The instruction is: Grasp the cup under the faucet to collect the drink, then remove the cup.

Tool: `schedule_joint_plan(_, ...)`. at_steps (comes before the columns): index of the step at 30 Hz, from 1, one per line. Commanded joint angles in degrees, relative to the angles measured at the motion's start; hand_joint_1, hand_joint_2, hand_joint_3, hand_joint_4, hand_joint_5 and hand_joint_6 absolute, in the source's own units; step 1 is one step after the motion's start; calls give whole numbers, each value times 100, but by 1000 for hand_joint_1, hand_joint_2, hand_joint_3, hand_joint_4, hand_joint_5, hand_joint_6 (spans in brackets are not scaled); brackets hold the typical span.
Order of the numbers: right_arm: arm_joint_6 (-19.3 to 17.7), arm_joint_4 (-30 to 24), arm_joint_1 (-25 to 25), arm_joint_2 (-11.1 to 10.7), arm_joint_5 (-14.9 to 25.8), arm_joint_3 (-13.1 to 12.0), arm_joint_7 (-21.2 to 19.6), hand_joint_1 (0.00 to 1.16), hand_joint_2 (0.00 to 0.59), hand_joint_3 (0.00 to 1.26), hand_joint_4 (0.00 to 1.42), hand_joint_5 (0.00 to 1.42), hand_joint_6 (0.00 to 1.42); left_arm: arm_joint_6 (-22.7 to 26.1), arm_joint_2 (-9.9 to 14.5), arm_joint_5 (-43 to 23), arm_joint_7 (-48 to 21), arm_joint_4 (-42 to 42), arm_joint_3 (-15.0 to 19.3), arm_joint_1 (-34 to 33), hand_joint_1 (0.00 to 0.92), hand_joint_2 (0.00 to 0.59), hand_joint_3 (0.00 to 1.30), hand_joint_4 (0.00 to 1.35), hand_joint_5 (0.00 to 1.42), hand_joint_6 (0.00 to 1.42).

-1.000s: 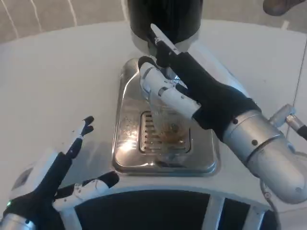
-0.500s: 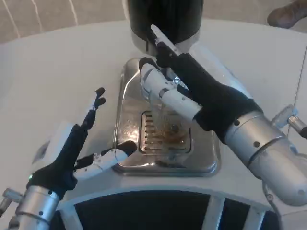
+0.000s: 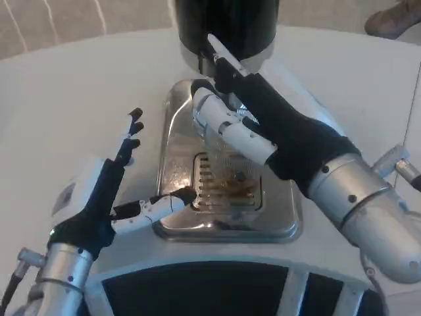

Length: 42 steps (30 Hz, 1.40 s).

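Tray (image 3: 172, 227): polished metal, mirror-bright, slotted grate at centre.
Cup (image 3: 227, 168): clear, ribbed, looks plastic.
Dispenser (image 3: 227, 23): glossy black body.
Table (image 3: 79, 92): smooth matt white.
Forearms (image 3: 368, 204): brushed silver metal.
Hands (image 3: 99, 197): matt black and glossy white plastic.

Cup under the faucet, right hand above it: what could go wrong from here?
1. The right hand is open above the clear cup; pulling out fast could spill liquid onto the metal tray.
2. The left hand is open at the tray's front corner and could nudge it.
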Motion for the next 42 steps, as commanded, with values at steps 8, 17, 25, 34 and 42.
schedule_joint_plan(8, 126, 77, 51, 8, 181, 219, 242, 0, 583, 0, 0, 0, 0, -467, -75, -42, 19, 780, -247, -495, 422, 54, 0, 0, 153, 249)
schedule_joint_plan(17, 144, 103, 59, 44, 166, 275, 221, 0, 586, 0, 0, 0, 0, -811, -52, -133, -5, 1243, -245, -728, 411, 56, 0, 0, 149, 250)
schedule_joint_plan(25, 151, 113, 46, 44, 144, 266, 216, 0, 586, 0, 0, 0, 0, -914, -53, -137, -10, 1468, -246, -860, 399, 56, 0, 0, 148, 251)
schedule_joint_plan(34, 102, 74, 74, 123, 90, 217, 97, 0, 586, 0, 0, 0, 0, -921, -39, -166, -53, 1579, -236, -919, 385, 55, 0, 0, 148, 252)
schedule_joint_plan(42, -5, -272, 220, 71, 2, -94, -84, 0, 586, 0, 0, 0, 0, -971, -56, -179, -96, 1725, -243, -989, 374, 57, 0, 0, 148, 246)
